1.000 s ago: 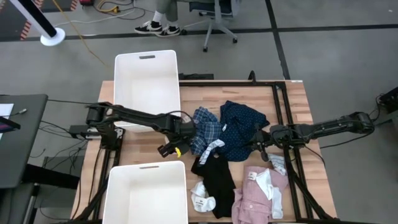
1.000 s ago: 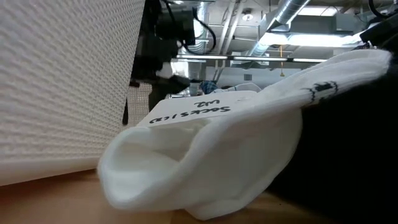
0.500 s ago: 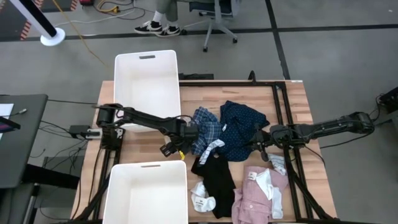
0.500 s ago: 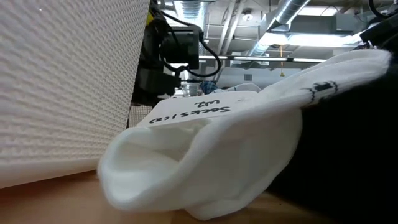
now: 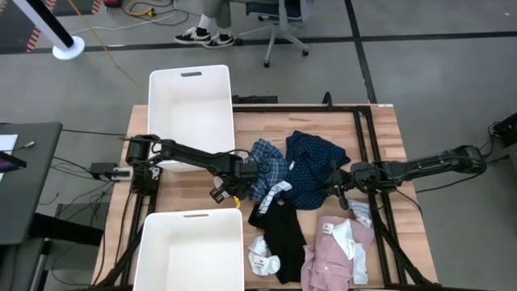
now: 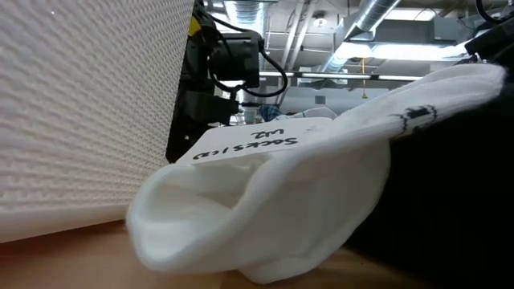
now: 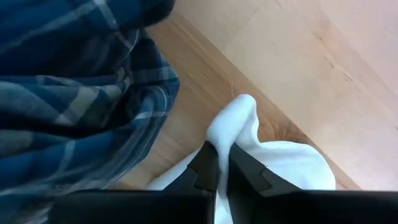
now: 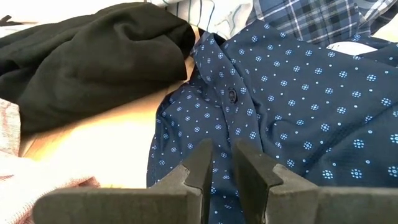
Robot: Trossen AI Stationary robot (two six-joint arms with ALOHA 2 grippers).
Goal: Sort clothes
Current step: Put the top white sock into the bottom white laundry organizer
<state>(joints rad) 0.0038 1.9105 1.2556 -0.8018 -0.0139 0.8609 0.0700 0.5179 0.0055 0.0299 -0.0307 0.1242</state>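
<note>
My left gripper (image 5: 245, 181) (image 7: 217, 167) is at the table's middle, shut on a white sock (image 7: 280, 162) that lies on the wood beside the blue plaid shirt (image 5: 269, 164) (image 7: 68, 93). My right gripper (image 5: 338, 192) (image 8: 222, 163) hovers over the navy dotted shirt (image 5: 315, 170) (image 8: 298, 106), its fingers nearly together. The black top (image 5: 281, 228) and the pink shirt (image 5: 335, 250) lie flat near the front edge. A pair of small white socks (image 5: 262, 259) (image 6: 265, 201) lies beside the black top. My left gripper pinches a raised fold of the white sock (image 7: 231, 124) between its two fingers. The rest of the sock lies slack on the table. My right gripper has nothing in the narrow gap between its fingers. The shirt lies on the table.
A white bin (image 5: 191, 121) stands at the far left of the table and another (image 5: 190, 250) (image 6: 72, 104) at the near left. Black rails (image 5: 367, 137) cross the table's right side. A person's feet and a chair stand beyond the far edge.
My left gripper has moved down onto the white sock. The clothes and my right arm have kept still.
</note>
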